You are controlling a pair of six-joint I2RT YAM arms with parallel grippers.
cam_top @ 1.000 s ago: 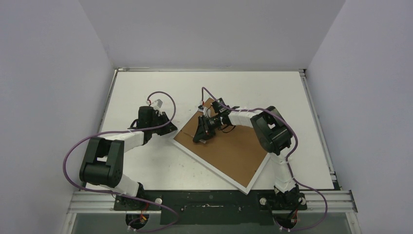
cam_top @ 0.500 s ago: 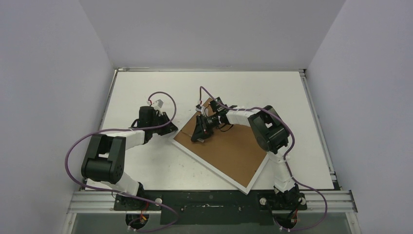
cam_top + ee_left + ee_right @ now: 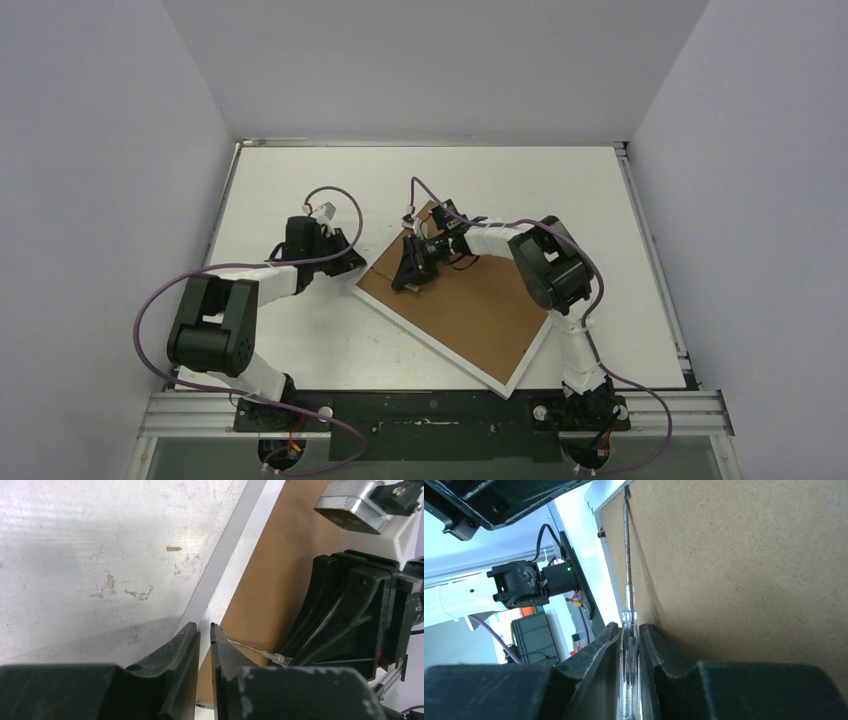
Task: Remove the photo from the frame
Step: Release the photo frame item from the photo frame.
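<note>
The frame [image 3: 520, 372] lies face down and askew on the table, its brown backing board [image 3: 480, 310] facing up. The photo is hidden beneath it. My right gripper [image 3: 405, 283] is over the frame's left corner and shut on a clear-handled tool [image 3: 629, 650]. The tool's thin metal shaft [image 3: 627, 555] lies along the backing board [image 3: 749, 570] and reaches the frame's inner edge. My left gripper [image 3: 352, 262] is at the frame's left edge. In the left wrist view, my left gripper [image 3: 204, 626] is nearly closed and empty, with its tips over the white border [image 3: 240, 555].
A small metal tab [image 3: 600, 532] sits on the frame's inner edge beside the tool tip. Purple cables [image 3: 335, 195] loop above both wrists. White walls enclose the table on three sides. A metal rail [image 3: 430, 405] runs along the near edge.
My right gripper and the tool have shifted slightly left along the backing board. The left gripper has stayed at the frame's edge.
</note>
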